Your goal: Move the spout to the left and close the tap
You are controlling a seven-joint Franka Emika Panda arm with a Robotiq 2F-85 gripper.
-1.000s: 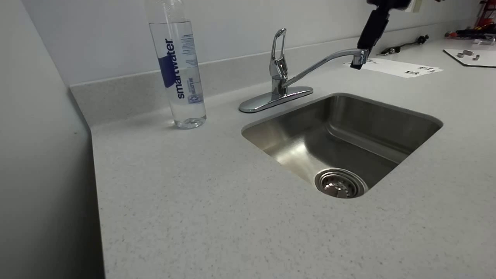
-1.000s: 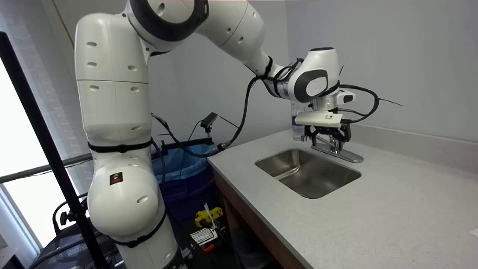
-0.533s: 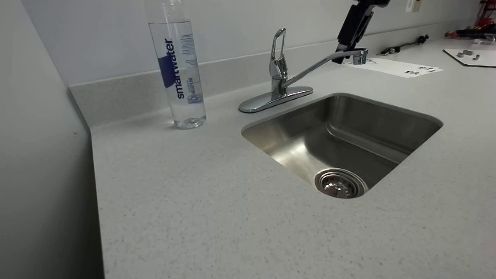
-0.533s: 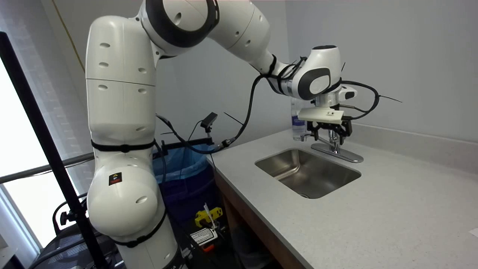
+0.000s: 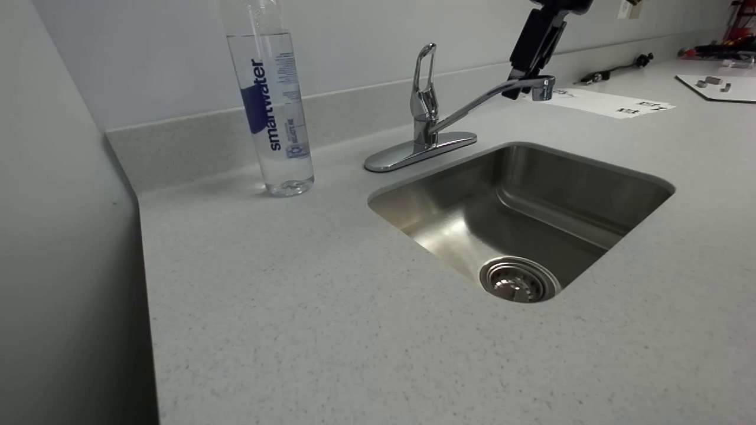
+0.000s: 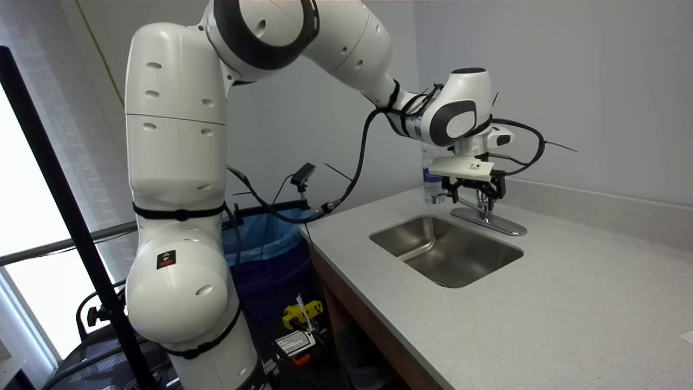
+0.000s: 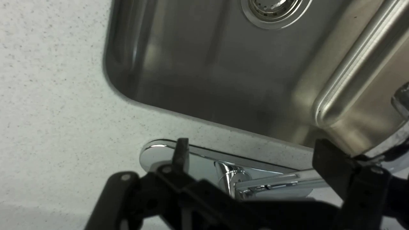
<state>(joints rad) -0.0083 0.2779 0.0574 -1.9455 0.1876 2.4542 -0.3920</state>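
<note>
- Pincer [image 7: 254, 159] spread wide over the tap [image 5: 424, 127], my two fingers [image 7: 330, 167] well apart
- Between those fingers, in the wrist view, I look down on the tap's body, part of it hidden by my linkage
- Out from that body runs the spout [image 5: 475, 105], passing below the finger at the right of the wrist view; whether I touch it I cannot tell
- Past that finger, outside my gap, sits the spout's nozzle [image 5: 542, 90]
- Upright, with the tap's body below it, stands the lever handle [image 5: 424, 105]
- Below me the base plate [image 7: 201, 169] lies flat on the table [image 7: 64, 95], partly covered by my other finger
- Just beside the plate, also below me, is the sink [image 5: 579, 177] with its round drain [image 5: 514, 284]
- Well apart from me, an upright water bottle [image 5: 269, 112] stands on the table, the tap between us in an exterior view
</note>
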